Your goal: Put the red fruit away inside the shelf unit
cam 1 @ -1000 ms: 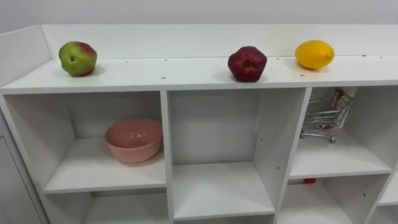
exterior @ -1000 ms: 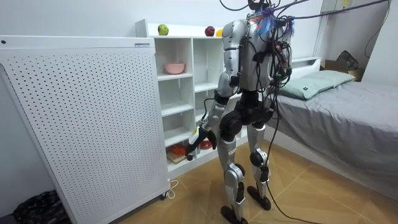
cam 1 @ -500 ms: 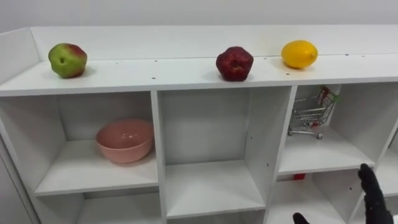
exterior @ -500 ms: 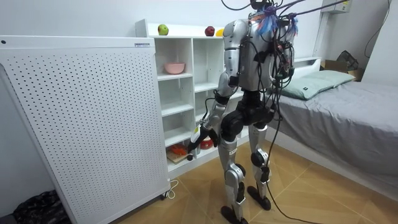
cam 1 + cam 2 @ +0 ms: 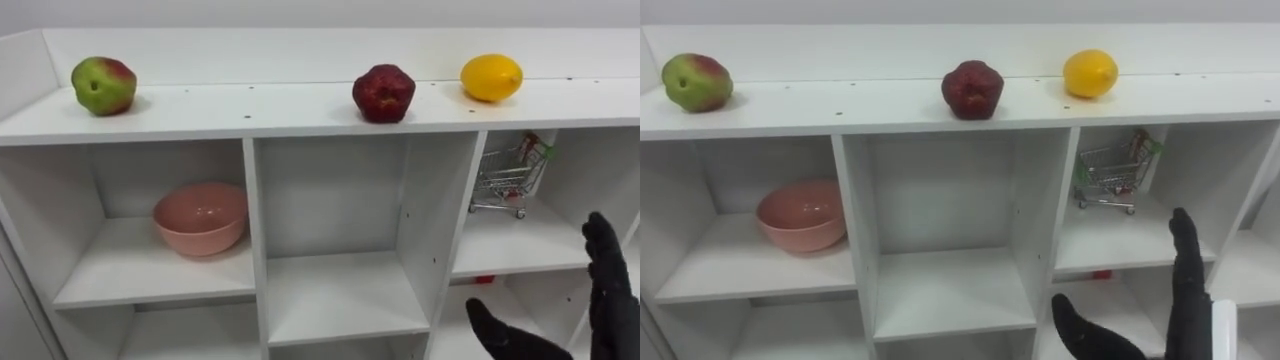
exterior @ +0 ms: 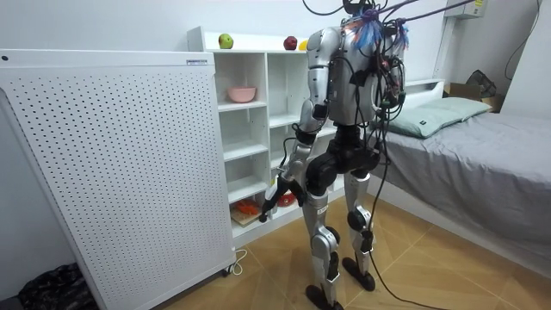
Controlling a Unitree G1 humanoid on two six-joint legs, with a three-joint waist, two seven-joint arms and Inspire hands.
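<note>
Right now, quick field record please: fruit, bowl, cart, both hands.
fruit: green-red apple, dark red apple, lemon, apart in a row on the closet top
bowl: pink bowl, upper left compartment, upright
cart: toy shopping cart, upper right compartment
right hand: open, empty, before the right compartments
left hand: low beside the lower shelves, room view

right hand (image 5: 610, 300) cut off at bottom edge, red thing (image 5: 484, 281) mostly hidden behind shelf (image 5: 545, 248)

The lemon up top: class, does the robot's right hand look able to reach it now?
Probably yes. The lemon sits uncovered on the top board, apart from the red apple, and the open right hand hovers below it with nothing between.
</note>
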